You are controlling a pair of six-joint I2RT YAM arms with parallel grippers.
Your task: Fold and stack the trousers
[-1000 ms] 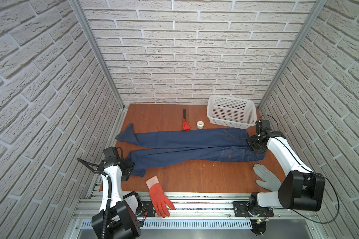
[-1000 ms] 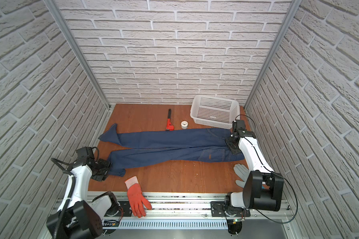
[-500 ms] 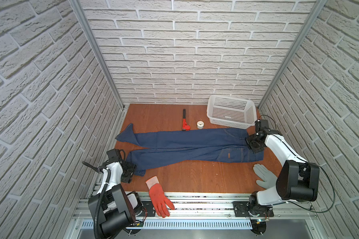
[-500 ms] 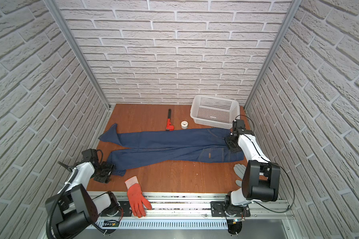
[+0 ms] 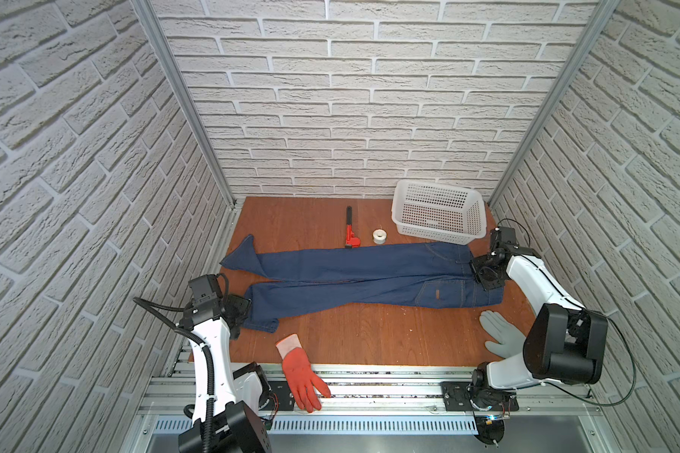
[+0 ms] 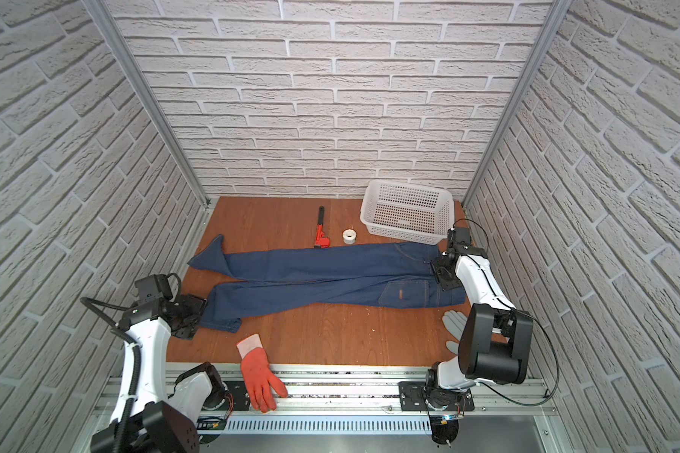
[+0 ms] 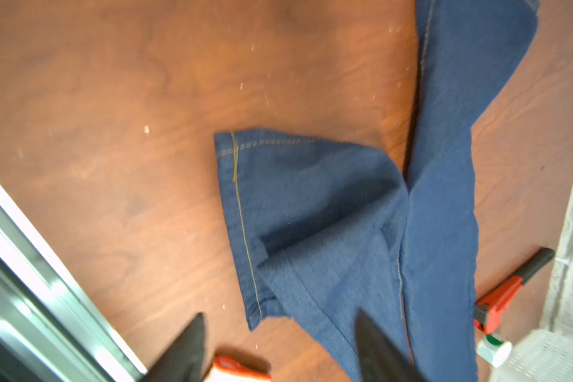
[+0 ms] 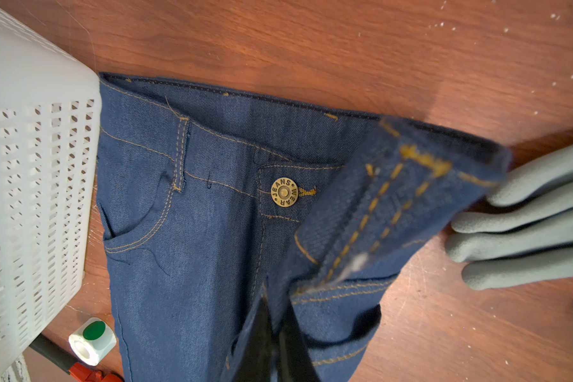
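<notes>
So the wooden table (image 5: 370, 337) is basically the whole floor here. The trousers (image 5: 350, 274) are stretched long across the middle of it in both top views. The waist is out at the right arm's end and the legs run toward the left arm. The far leg ends in a little flipped-up point.

Everything else crowds around the trousers. A white basket (image 5: 436, 213) sits hard against the back edge of the waist, and I can't tell whether it's on the cloth or just beside it.

The right gripper (image 8: 277, 317) is at the waistband with its jaws together, pinching a fold of the denim that's lifted off the rest next to the brass button. The left gripper (image 7: 280, 330) is at the near leg's hem with its jaws wide apart. The hem lies in front of them, not gripped.

A grey glove (image 5: 499, 333) lies on the near side of the waist with its fingertips close to the waistband, partly under the right arm. An orange-red glove (image 5: 301, 372) lies on the near side of the hem, draped over the table edge. A red wrench (image 5: 350, 231) sits behind the far leg with its head right at the cloth. A small tape roll (image 5: 379, 236) is just beside it, also against the back edge.
</notes>
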